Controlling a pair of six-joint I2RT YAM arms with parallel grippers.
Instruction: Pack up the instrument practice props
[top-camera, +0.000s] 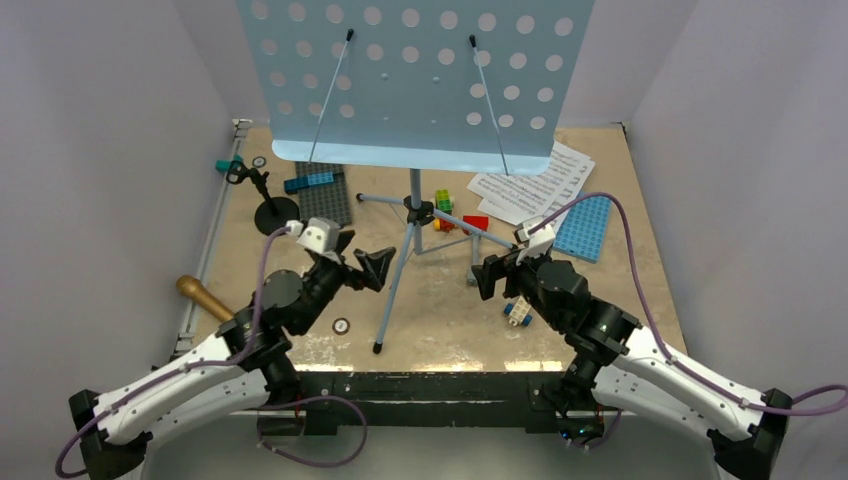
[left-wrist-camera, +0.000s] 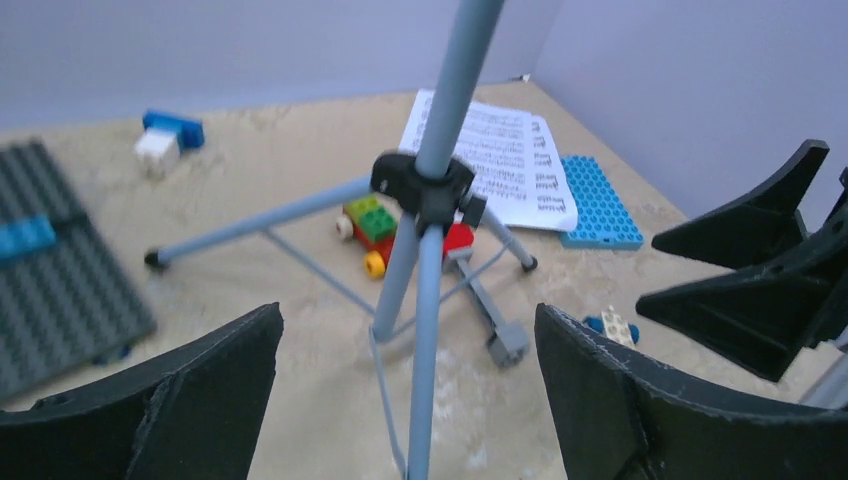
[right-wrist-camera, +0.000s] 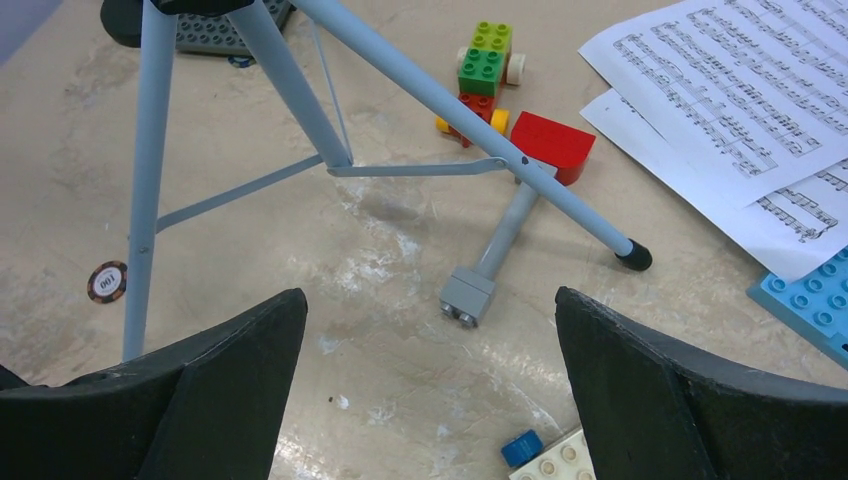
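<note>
You see from above that your left gripper (top-camera: 378, 270) and right gripper (top-camera: 483, 278) are both wide open and hold nothing. The music stand (top-camera: 415, 80) is upright between them. Only this view shows the microphone (top-camera: 205, 297) at the left edge and the mic stand (top-camera: 270, 205) farther back. The right wrist view shows the pages (right-wrist-camera: 720, 90) near one stand foot.

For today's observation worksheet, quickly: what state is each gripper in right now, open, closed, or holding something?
Left gripper: open, holding nothing.
Right gripper: open, holding nothing.
</note>
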